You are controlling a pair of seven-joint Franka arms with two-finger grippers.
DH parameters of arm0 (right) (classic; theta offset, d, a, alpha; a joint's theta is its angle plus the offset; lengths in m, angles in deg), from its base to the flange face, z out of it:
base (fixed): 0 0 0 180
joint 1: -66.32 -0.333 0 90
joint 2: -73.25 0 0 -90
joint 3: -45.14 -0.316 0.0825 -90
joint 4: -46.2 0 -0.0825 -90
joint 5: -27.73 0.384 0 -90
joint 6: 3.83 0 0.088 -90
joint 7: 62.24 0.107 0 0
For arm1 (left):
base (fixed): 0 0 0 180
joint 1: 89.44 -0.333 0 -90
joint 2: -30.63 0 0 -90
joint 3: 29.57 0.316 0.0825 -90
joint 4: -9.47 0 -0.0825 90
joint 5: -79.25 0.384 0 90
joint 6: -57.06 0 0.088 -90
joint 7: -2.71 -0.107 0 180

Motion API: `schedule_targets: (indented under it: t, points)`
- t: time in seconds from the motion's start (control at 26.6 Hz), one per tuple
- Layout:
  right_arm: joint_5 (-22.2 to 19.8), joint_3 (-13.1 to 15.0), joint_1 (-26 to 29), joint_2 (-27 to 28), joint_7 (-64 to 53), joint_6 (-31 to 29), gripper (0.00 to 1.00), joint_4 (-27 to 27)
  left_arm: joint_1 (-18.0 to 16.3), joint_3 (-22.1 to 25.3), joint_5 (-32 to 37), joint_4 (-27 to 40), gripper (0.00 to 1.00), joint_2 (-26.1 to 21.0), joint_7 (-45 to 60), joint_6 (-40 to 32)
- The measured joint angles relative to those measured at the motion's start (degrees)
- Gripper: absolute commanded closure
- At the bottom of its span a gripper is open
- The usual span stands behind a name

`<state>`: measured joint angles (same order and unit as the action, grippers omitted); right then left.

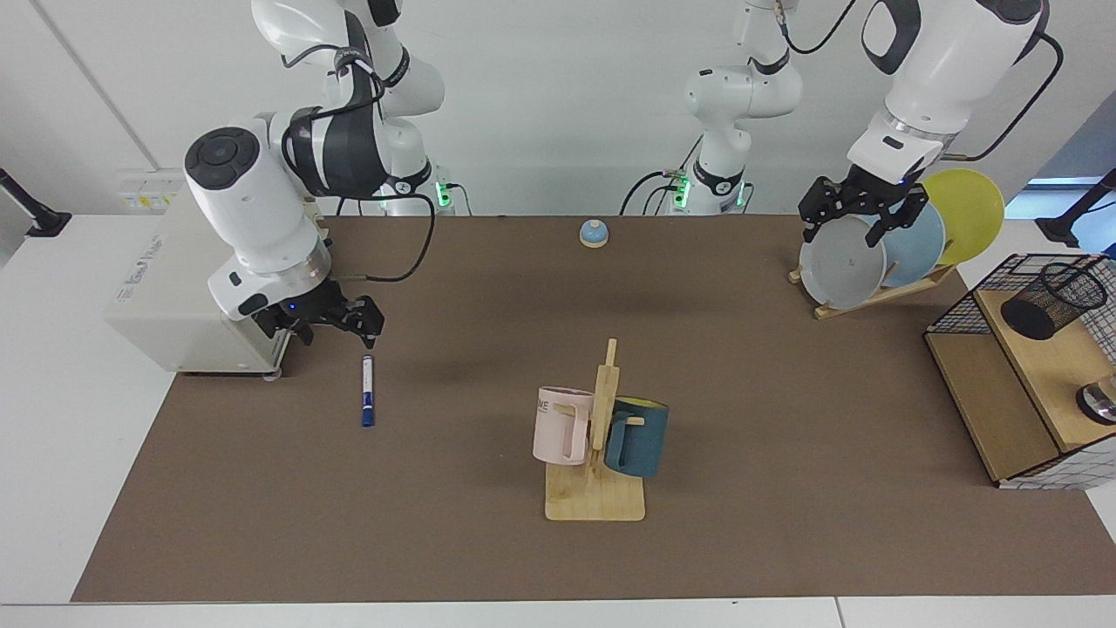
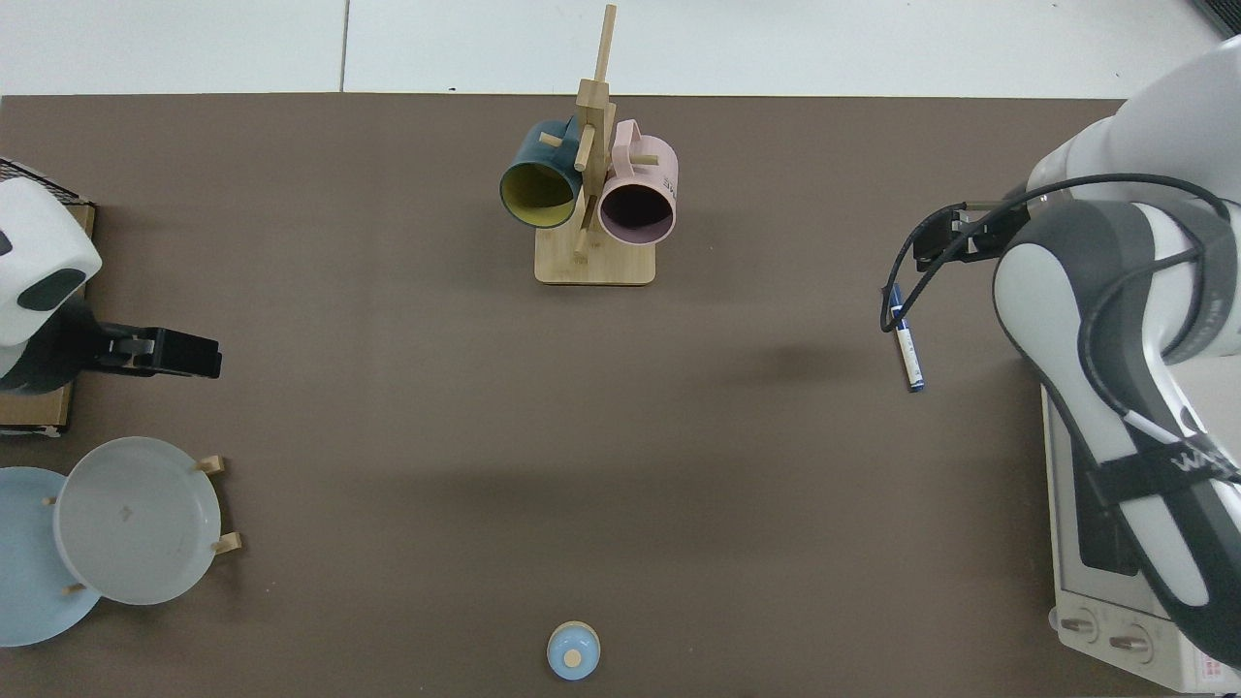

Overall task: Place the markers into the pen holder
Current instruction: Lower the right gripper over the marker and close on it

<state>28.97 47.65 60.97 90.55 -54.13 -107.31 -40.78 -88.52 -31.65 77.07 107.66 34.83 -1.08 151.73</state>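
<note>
The marker [image 1: 367, 391] lies flat on the brown mat, blue cap toward the table's front; the top view shows the marker [image 2: 906, 341] partly crossed by a cable. My right gripper [image 1: 336, 330] hangs open just behind the marker's far end, high over the mat and next to the toaster oven; seen from above, the right gripper [image 2: 936, 242] is edge-on. The black mesh pen holder [image 1: 1051, 301] sits on the wooden shelf at the far right of the facing view. My left gripper [image 1: 844, 228] waits open in front of the plates, far from the marker, and it shows from above too [image 2: 160, 351].
A toaster oven [image 1: 187, 301] stands just beside the right arm. A wooden mug rack [image 1: 595, 497] with a pink and a teal mug stands mid-table. A plate rack [image 1: 872, 253], a blue bell [image 1: 594, 233] and a wire-grid basket shelf [image 1: 959, 310] line the far and right sides.
</note>
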Motion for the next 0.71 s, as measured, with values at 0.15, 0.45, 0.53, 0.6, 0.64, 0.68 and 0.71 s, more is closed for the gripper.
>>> schedule_targets:
  t: [0.15,0.45,0.53,0.6,0.64,0.68,0.71]
  points:
    - [2.4,0.1,0.0,2.6,0.0,-2.7,0.0,0.2,0.0,0.0,0.0,0.0,0.0,0.0,0.0,0.0]
    - [2.3,0.2,0.0,8.1,-0.1,-6.8,0.0,0.2,0.1,-0.1,0.0,0.0,0.0,0.0,0.0,0.0]
    - [1.6,0.2,0.1,9.0,-0.5,-8.0,0.0,0.1,0.1,-0.1,0.0,0.0,0.0,0.0,0.0,0.1]
    - [1.4,0.3,0.2,9.6,-0.8,-9.3,0.0,-0.4,0.1,-0.1,0.0,0.0,0.0,0.0,0.0,0.1]
    - [1.3,0.3,0.2,9.9,-1.0,-10.1,0.0,-1.0,0.1,-0.1,0.0,0.0,0.0,0.0,0.0,0.1]
    - [1.2,0.3,0.2,10.1,-1.2,-11.2,0.0,-1.8,0.1,-0.1,0.0,0.0,0.0,0.0,0.0,0.1]
    - [1.1,0.3,0.2,10.3,-1.4,-12.3,0.0,-2.7,0.1,-0.1,0.0,0.1,0.0,0.0,0.0,0.1]
